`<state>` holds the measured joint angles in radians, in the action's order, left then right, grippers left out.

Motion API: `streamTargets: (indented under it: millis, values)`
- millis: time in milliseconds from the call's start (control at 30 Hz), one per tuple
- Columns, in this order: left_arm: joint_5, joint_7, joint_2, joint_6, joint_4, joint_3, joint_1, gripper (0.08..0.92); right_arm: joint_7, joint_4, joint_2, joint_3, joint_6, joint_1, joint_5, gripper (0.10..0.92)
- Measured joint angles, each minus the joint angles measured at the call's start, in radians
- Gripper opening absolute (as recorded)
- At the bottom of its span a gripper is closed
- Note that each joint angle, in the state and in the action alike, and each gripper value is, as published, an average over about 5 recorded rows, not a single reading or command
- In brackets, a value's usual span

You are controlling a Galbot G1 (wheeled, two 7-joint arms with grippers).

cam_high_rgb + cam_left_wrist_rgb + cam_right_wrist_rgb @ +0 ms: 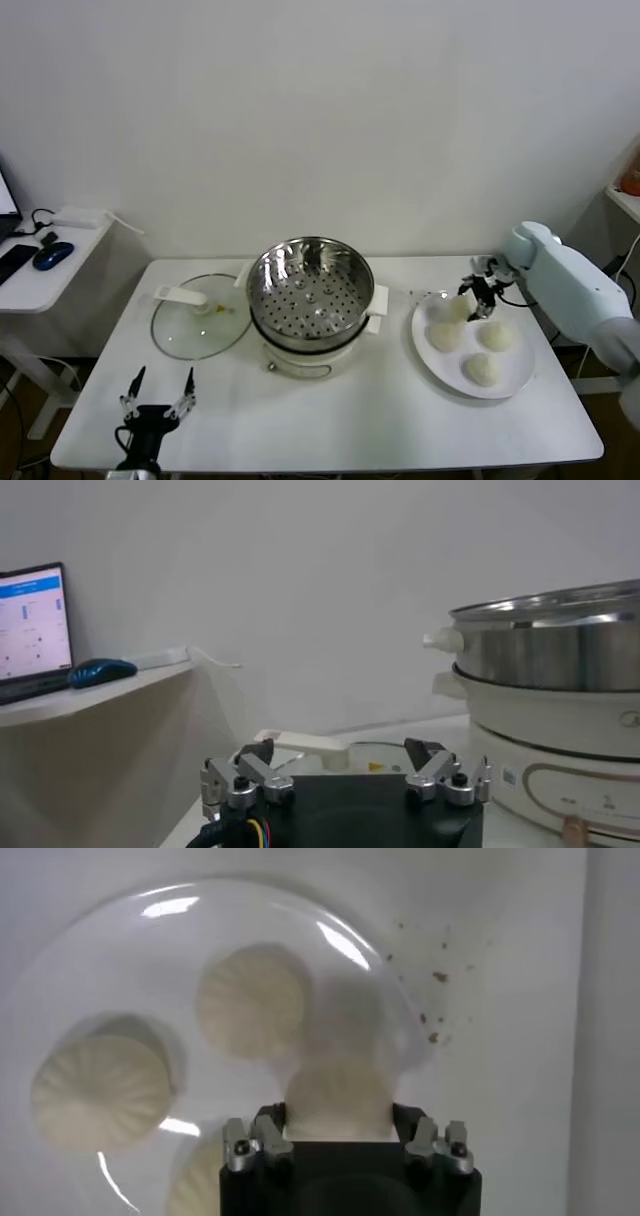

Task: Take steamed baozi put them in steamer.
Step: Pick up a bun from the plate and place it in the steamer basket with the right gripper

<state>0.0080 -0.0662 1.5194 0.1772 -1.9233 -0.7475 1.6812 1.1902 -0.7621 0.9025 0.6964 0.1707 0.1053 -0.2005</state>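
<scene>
A: Head view first. What's on the table point(330, 420)?

B: The steamer point(310, 290) stands mid-table, a steel basket on a white pot base, nothing inside it. Just beside it on the robot's left lies a glass lid point(200, 320) with a white handle. On the right is a white plate point(520, 375) carrying four baozi point(482, 369).

A: And the arms?

B: The right gripper point(472, 293) is down at the plate's far edge, over the far-left bun point(453, 308). The left gripper point(158, 392) hovers above the table's near-left corner, well apart from everything, fingers spread. Further left, a side desk point(40, 280) holds a blue mouse point(52, 255).

A: Left wrist view?

B: The left gripper point(345, 777) shows its two fingers standing wide apart with nothing between them. Beyond it lies the lid's white handle point(305, 745), and the steamer point(545, 650) rises to one side. A laptop point(33, 628) and the mouse point(102, 670) rest on the side desk.

A: Right wrist view?

B: The right gripper point(340, 1133) looks straight down on the plate point(120, 958). Its jaws are clamped on one bun point(338, 1098), a finger against each flank. Two other buns lie in full sight on the plate, a third is partly hidden by the gripper body. Small dark specks point(435, 978) dot the table just beyond the plate's rim.
</scene>
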Motion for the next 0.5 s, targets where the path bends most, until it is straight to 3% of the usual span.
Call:
streamTargets:
  millis: [500]
  values:
    - [-0.001, 0.009, 0.004, 0.013, -0.02, -0.002, 0.02, 0.823, 0.019, -0.28, -0.002, 0.311, 0.03, 0.332, 0.174, 0.696]
